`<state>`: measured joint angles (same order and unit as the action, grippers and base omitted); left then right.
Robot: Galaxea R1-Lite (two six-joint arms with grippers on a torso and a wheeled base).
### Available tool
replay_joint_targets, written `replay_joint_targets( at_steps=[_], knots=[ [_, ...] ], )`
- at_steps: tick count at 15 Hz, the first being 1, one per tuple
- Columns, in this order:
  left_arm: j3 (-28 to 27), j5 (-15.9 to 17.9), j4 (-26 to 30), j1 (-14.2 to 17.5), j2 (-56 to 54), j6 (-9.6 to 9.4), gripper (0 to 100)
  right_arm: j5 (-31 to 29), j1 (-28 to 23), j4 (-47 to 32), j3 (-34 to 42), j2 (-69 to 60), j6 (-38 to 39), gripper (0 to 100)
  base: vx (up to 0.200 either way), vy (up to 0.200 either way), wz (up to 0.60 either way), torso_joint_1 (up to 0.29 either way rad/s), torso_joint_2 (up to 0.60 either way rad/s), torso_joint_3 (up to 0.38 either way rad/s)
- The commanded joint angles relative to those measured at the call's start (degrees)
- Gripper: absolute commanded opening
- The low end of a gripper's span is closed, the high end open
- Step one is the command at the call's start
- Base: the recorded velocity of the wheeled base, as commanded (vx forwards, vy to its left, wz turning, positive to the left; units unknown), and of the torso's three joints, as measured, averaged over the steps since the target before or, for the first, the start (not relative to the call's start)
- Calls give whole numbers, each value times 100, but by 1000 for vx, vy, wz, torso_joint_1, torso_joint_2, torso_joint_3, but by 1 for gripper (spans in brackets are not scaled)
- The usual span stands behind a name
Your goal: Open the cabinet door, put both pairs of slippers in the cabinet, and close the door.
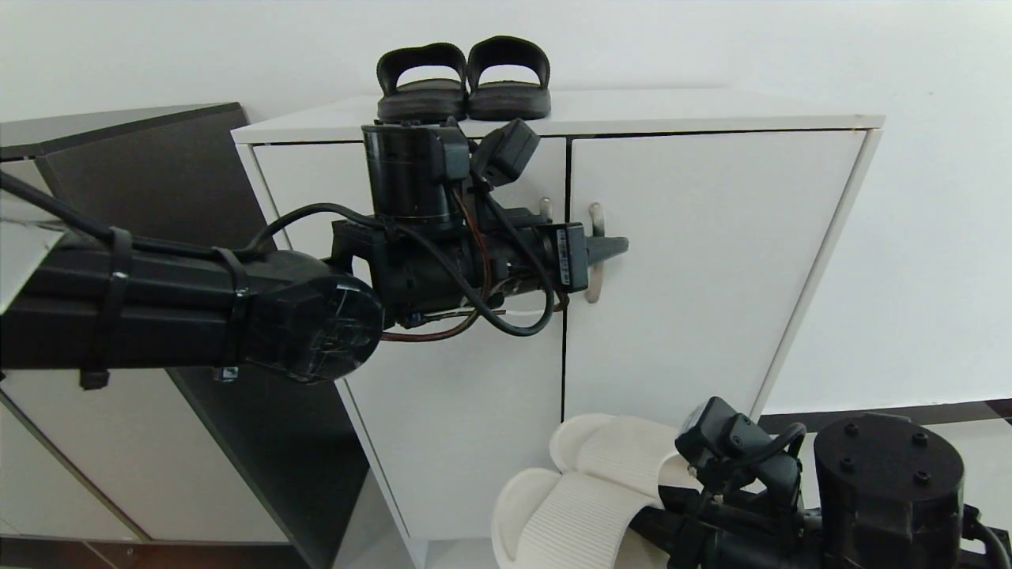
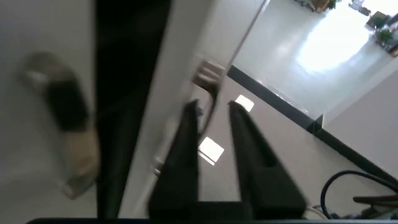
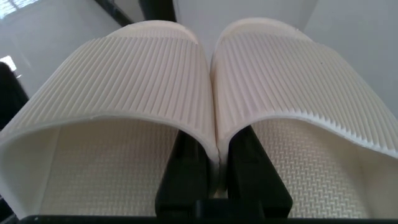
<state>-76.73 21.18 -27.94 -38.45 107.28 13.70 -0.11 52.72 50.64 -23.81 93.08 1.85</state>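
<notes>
The white cabinet point(image 1: 711, 237) stands against the wall, and in the head view both its doors look closed, with only a thin dark gap between them. On its top, near the back, a pair of black slippers point(image 1: 462, 83) stands side by side with the toes toward the wall.

The left pincer point(image 1: 617, 246) is stretched out level to the metal handle point(image 1: 593, 294) of the right door point(image 1: 711, 332). In the left wrist view its two fingers point(image 2: 186, 155) stand a little apart, and the thin handle point(image 2: 210, 78) runs into the gap between them. I cannot tell if the pads touch the handle. The handle of the left door point(image 1: 544, 209) is just beside it, on the other side of the gap.

The right pincer point(image 3: 214, 162) is low in front of the cabinet, before the bottom of the right door. It grips the pair of white slippers point(image 1: 585, 490). The inner edges of the two ribbed straps point(image 3: 143, 81) are pressed together between its fingers point(image 3: 249, 174), so the slippers lie side by side and touch each other.

A dark piece of furniture point(image 1: 158, 174) stands to the left of the cabinet.
</notes>
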Motion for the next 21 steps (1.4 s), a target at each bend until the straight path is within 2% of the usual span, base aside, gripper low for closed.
replay_joint_targets(
  at_steps=[1,5,10,14,16,17,21],
  knots=[
    [88,9,-1,-137,-128,1,0,178,27,-1,122,-79,8,0,0,0,0,0,0,0],
    [589,-17,-18,-567,-594,-8,0,1013,98,7,403,-369,-1,0,0,0,0,0,0,0],
    [1134,-26,-27,-638,-1095,-61,0,1057,124,7,474,-360,-53,0,0,0,0,0,0,0],
    [2013,-26,-27,-708,-1991,-201,0,1066,133,7,544,-343,-238,0,0,0,0,0,0,0],
    [2021,-26,-27,-594,-2044,-192,0,1066,177,7,579,-334,-291,0,0,0,0,0,0,0],
    [1925,-8,-27,-383,-1956,-166,0,1066,230,7,605,-325,-291,0,0,0,0,0,0,0],
    [888,-26,-18,83,-910,-61,0,1066,238,7,632,-325,-291,0,0,0,0,0,0,0]
  ],
)
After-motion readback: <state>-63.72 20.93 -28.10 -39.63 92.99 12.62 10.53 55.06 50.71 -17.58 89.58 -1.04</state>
